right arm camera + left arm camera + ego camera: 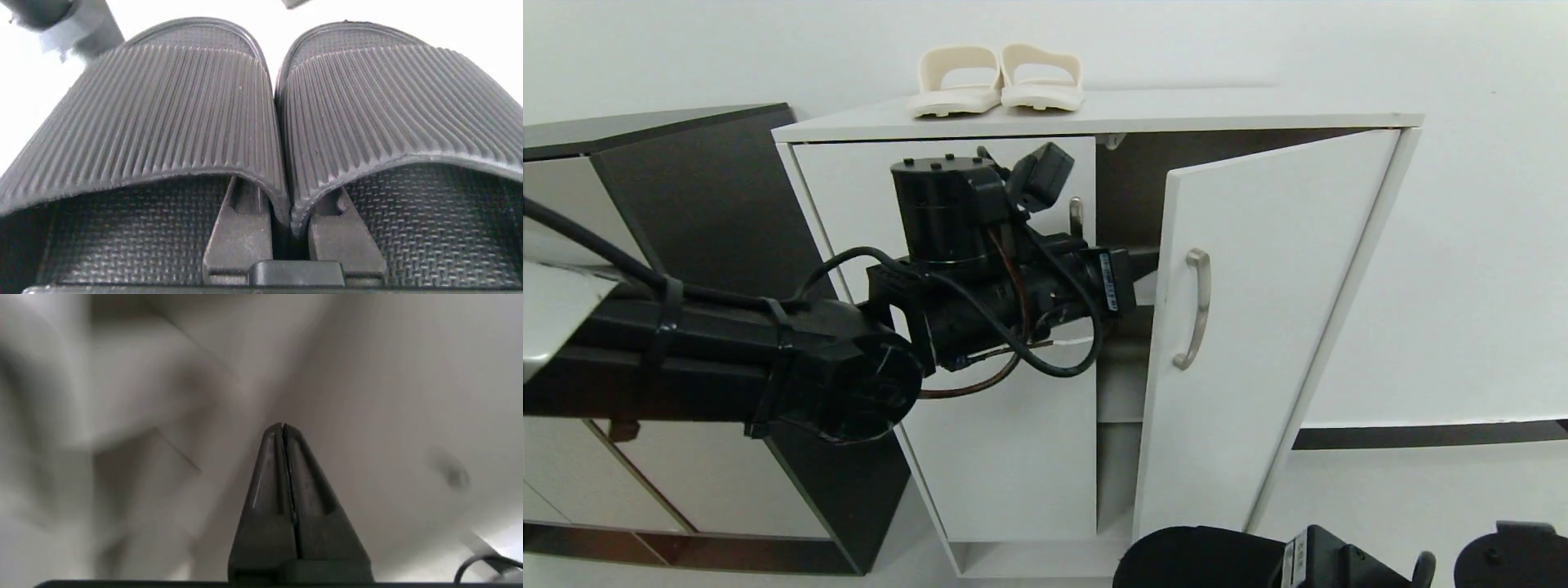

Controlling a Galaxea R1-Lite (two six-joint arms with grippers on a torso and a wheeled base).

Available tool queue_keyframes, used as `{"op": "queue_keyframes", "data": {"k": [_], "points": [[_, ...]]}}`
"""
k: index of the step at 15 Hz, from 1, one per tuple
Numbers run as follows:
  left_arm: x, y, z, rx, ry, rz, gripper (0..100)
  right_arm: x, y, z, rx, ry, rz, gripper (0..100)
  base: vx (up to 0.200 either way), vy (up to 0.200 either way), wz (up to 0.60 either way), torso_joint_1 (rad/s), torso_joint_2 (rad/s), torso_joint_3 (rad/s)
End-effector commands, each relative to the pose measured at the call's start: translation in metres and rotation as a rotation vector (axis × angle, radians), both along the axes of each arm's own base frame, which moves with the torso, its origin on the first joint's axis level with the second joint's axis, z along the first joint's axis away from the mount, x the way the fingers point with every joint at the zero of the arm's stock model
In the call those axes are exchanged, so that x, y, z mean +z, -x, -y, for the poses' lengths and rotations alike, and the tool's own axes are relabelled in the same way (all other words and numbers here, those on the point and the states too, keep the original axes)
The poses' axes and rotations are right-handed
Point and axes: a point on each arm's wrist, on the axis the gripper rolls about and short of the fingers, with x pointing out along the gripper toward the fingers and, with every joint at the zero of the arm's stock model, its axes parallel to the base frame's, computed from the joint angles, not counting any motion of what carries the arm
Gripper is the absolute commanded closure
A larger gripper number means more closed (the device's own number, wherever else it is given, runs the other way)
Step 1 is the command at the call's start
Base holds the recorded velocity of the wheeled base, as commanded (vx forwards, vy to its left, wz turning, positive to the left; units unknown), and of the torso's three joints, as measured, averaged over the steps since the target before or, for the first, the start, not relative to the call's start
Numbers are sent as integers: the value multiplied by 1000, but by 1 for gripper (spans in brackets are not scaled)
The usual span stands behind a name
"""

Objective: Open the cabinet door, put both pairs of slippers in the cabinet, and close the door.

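**Black slippers (180, 106) pinched, cabinet door ajar**

Ribbed straps of the black slippers arch close over the right wrist camera. The right gripper (288, 204) has one finger under each strap, and they pinch the two inner strap edges together between them. The heels of both slippers are cut off by the frame. In the head view this pair shows only as a dark bulk at the bottom edge.

The left gripper (283, 457) has its fingers pressed together with nothing between them. The pale surfaces beyond it are too blurred to identify. From the head camera, its arm reaches into the gap between the cabinet (1094, 114) doors, and the tip is hidden behind the edge of the open right-hand door (1258, 327). A white label (1106, 282) on that wrist carries print too small to read.

The left-hand door (1005, 457) is shut, with its handle (1076, 216) half hidden by the arm. The cream slippers (996, 82) sit side by side on the cabinet top.
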Motion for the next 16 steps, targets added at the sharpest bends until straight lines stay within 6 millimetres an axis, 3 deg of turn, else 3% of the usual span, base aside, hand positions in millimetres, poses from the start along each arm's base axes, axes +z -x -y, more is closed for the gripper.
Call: {"op": "queue_keyframes", "data": {"k": [1, 3, 6, 8, 9, 11, 13, 14, 16], "points": [[3, 34, 15, -81, -2, 2, 100, -3, 6, 2, 27, 9, -5, 100, -200, 0, 0, 7, -2, 7], [9, 62, 23, -153, 6, 12, 100, -2, 9, 2, 37, 6, -5, 100, -200, 0, 0, -5, 0, 0], [9, 57, 18, -103, 2, 18, 100, -2, 7, 0, 26, 6, -7, 100, -200, 0, 0, 1, -1, 1], [27, 41, -18, 69, 42, 55, 100, 0, -18, 1, -118, 9, 6, 100, 0, 0, 0, 0, 0, 0], [40, 39, -48, 200, 64, 78, 100, 0, -33, 5, -225, 14, 16, 100, 0, 0, 0, 0, 0, 0], [52, 75, -89, 368, 26, 53, 100, 3, -47, 6, -364, -4, 8, 100, 0, 0, 0, 0, 0, 0], [39, 146, -149, 536, -152, -15, 100, 9, -62, -4, -583, -54, 14, 100, 0, 0, 0, 0, 0, 0], [29, 171, -172, 682, -200, -35, 100, 11, -69, -10, -672, -79, 24, 100, 0, 0, 0, 0, 0, 0], [-10, 210, -223, 1026, -316, -9, 100, 12, -80, -11, -762, -81, 48, 100, 0, 0, 0, 0, 0, 0]]}}
